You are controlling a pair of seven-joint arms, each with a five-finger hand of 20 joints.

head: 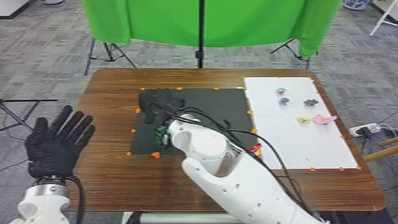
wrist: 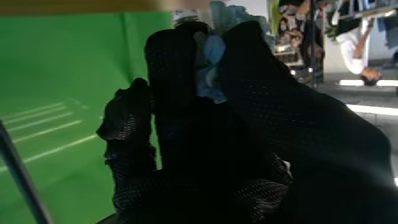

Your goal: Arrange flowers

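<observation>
1. Over the black mat (head: pixel 226 100), far left part: right hand (head: pixel 158 102), dark against dark; its grip cannot be made out from the head view.
2. In the right wrist view: same right hand (wrist: pixel 253 65), thumb and fingers pinching a pale blue flower piece (wrist: pixel 213 50); green backdrop (wrist: pixel 71 65) behind.
3. Right arm (head: pixel 235 185): white, cabled, slanting from the bottom edge leftward across the bench (head: pixel 107 185) and mat.
4. Left hand (head: pixel 55 147): at the bench's left edge, fingers straight, slightly spread, pointing away from the robot.
5. On the white sheet (head: pixel 289 150), head view: one teal piece (head: pixel 281 91), two grey pieces (head: pixel 311 102), one yellow flower (head: pixel 304 120), one pink flower (head: pixel 323 120) just beside it.
6. Green foliage (head: pixel 162 136): on the mat, left of the right arm.
7. Red item (head: pixel 256 148): near the mat-sheet border, partly hidden.
</observation>
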